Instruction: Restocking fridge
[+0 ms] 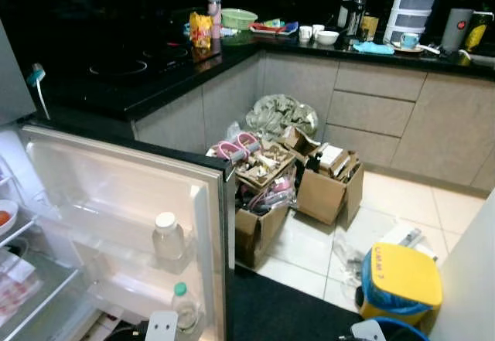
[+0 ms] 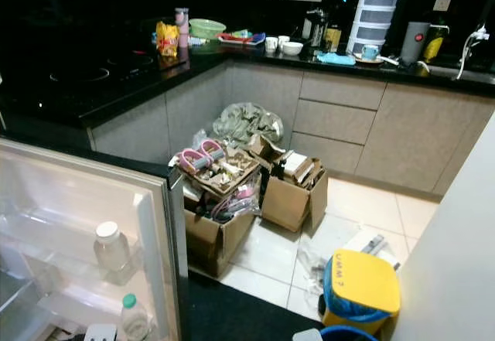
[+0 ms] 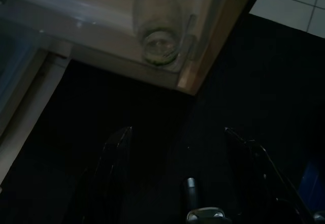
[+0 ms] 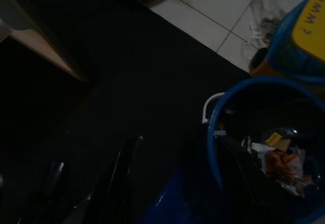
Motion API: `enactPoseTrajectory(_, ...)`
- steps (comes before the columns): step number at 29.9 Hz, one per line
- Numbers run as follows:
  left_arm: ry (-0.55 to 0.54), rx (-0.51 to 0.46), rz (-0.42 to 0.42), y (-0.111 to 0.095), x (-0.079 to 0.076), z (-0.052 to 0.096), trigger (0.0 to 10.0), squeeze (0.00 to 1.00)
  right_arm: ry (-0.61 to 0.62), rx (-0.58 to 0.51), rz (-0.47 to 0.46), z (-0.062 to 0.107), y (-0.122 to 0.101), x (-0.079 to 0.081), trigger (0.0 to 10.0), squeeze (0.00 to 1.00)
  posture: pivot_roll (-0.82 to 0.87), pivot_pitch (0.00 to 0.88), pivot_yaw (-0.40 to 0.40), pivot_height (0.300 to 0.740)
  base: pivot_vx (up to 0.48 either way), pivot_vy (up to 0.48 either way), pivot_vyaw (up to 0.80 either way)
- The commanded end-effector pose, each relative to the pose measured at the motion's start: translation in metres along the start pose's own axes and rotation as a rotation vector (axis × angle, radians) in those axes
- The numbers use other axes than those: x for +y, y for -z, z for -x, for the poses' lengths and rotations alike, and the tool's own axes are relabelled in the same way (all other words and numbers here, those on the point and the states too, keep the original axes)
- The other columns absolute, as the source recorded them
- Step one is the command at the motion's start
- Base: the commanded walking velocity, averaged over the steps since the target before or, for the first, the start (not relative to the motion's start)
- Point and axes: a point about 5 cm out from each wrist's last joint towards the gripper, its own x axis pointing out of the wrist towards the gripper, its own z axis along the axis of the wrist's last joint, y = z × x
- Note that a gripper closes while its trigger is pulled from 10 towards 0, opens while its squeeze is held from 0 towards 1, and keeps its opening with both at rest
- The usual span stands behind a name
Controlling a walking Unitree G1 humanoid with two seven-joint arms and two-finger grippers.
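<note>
the fridge door point(image 1: 116, 209) stands swung open at the robot's left, its inner racks facing the camera; a clear bottle with a white cap point(image 1: 168, 240) sits upright in the middle door rack and a bottle with a green cap point(image 1: 183, 308) stands in the rack below it, near the door's outer edge. further left, the fridge shelves point(image 1: 23, 279) hold a bowl with something red point(image 1: 6, 217) and some wrapped packs. the left gripper point(image 3: 177, 178) hangs low over the dark floor mat point(image 1: 286, 310) just beneath the door's bottom corner, its two black fingers point(image 3: 114, 163) spread apart with nothing between them, the green-capped bottle's base seen from underneath above them. the right gripper point(image 4: 177, 183) hangs over the same mat beside a blue bucket point(image 4: 264, 148) with packets inside, fingers parted and empty. next to the bucket sits a yellow-lidded bin point(image 1: 402, 279) on the pale tiles. beyond the door, open cardboard boxes point(image 1: 267, 194) crammed with clutter stand against the grey cabinets point(image 1: 371, 117), a stuffed bag behind them. the black countertop point(image 1: 155, 78) carries a yellow packet, a green bowl, cups and a white tiered steamer point(image 1: 414, 5).
</note>
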Motion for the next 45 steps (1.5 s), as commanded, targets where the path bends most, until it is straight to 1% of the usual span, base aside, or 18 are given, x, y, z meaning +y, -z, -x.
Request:
enactPoseTrajectory(1,-0.016,0.015,0.002,0.004,0.005,0.002,10.0,0.0,-0.016,-0.001,0.017,0.0,0.001,0.004,10.0,0.0,-0.03,0.059,-0.039,0.74,0.0,0.0,0.0)
enactPoseTrajectory(14,-0.006,0.02,0.011,0.005,0.006,0.002,10.0,0.0,-0.021,-0.005,0.019,0.0,0.0,0.005,10.0,0.0,-0.03,0.061,-0.04,0.74,0.0,0.0,0.0)
enactPoseTrajectory(18,-0.007,0.025,0.018,0.005,0.006,0.002,10.0,0.0,-0.021,-0.005,0.02,0.0,0.0,0.005,10.0,0.0,-0.02,0.062,-0.04,0.74,0.0,0.48,0.0)
enactPoseTrajectory(21,-0.009,0.015,-0.002,0.004,0.007,0.002,10.0,0.0,-0.023,-0.004,0.021,-0.001,0.001,0.006,10.0,0.0,-0.02,0.061,-0.039,0.74,0.0,0.345,0.0)
enactPoseTrajectory(27,0.006,-0.008,-0.035,0.0,0.004,0.001,10.0,0.0,-0.025,-0.008,0.014,-0.001,0.0,0.006,10.0,0.0,-0.02,0.062,-0.037,0.74,0.0,0.0,0.0)
enactPoseTrajectory(29,0.017,-0.026,-0.054,-0.003,0.003,0.001,10.0,0.0,-0.026,-0.011,0.02,-0.001,0.0,0.006,10.0,0.0,-0.02,0.06,-0.035,0.74,0.0,0.0,0.0)
enactPoseTrajectory(35,0.032,-0.033,-0.069,-0.006,-0.001,-0.001,10.0,0.0,-0.037,-0.015,0.043,0.0,0.0,0.006,10.0,0.0,-0.02,0.06,-0.03,0.74,0.0,0.0,0.0)
enactPoseTrajectory(40,0.042,-0.037,-0.087,-0.008,-0.003,-0.001,10.0,0.0,-0.044,-0.01,0.054,0.001,0.002,0.006,10.0,0.0,-0.02,0.057,-0.029,0.74,0.0,0.0,0.8)
enactPoseTrajectory(45,0.037,-0.034,-0.077,-0.007,-0.003,-0.001,10.0,0.0,-0.052,-0.011,0.053,0.001,0.002,0.006,10.0,0.0,-0.02,0.056,-0.03,0.74,0.0,0.0,0.8)
